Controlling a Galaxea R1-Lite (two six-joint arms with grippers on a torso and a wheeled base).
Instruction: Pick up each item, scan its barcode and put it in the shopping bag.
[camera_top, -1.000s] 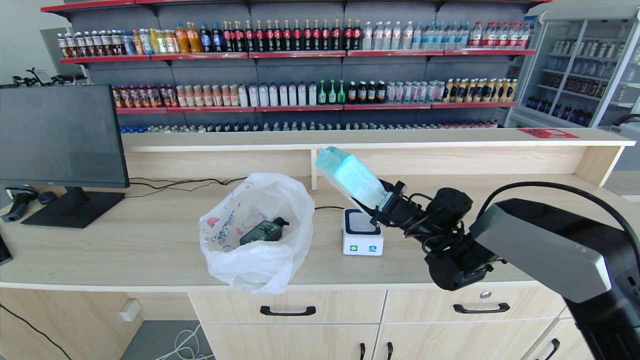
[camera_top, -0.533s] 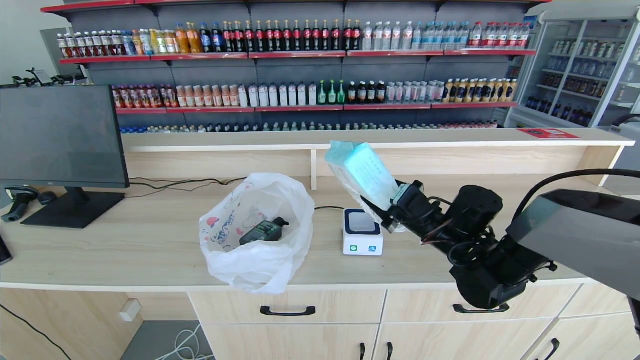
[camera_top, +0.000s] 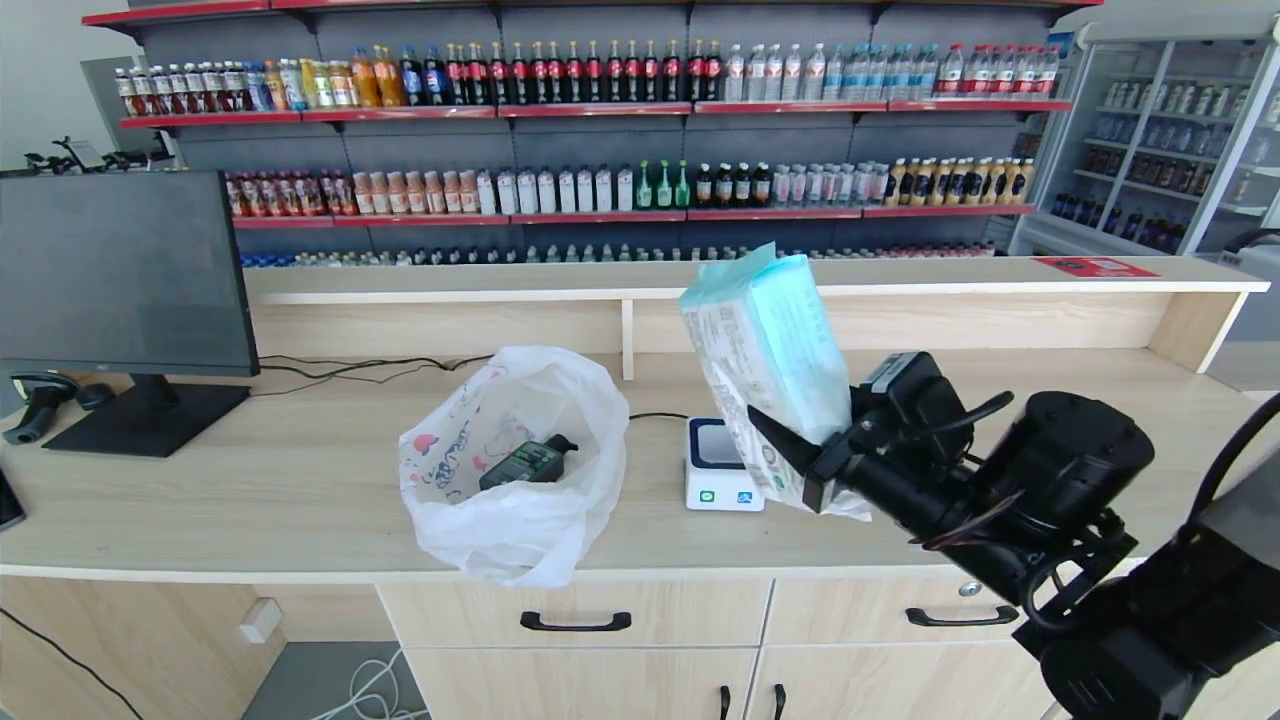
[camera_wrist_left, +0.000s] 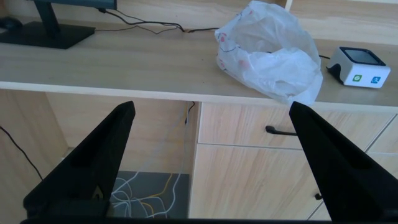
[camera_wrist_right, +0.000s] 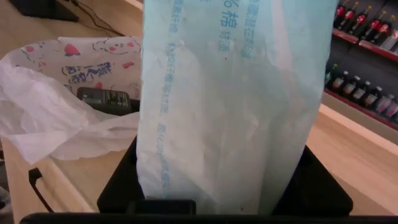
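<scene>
Right gripper (camera_top: 800, 465): jaws clamped on the lower end of the pale blue soft pack (camera_top: 765, 340). Pack is upright, off the counter (camera_top: 250, 490), at 2 o'clock from the scanner (camera_top: 715, 465), probably to present its printed face. Shopping bag (camera_top: 520, 520) at the scanner's 9 o'clock, mouth open, dark bottle (camera_top: 525, 462) inside. Left gripper (camera_wrist_left: 210, 109): jaws apart, empty, low before the drawers (camera_wrist_left: 261, 162).

pack (camera_top: 765, 350): blue printed characters | scanner (camera_top: 712, 480): green and blue icons

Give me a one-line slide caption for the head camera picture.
Right end effector holds a pale blue packet up beside the scanner, near the shopping bag.
</scene>
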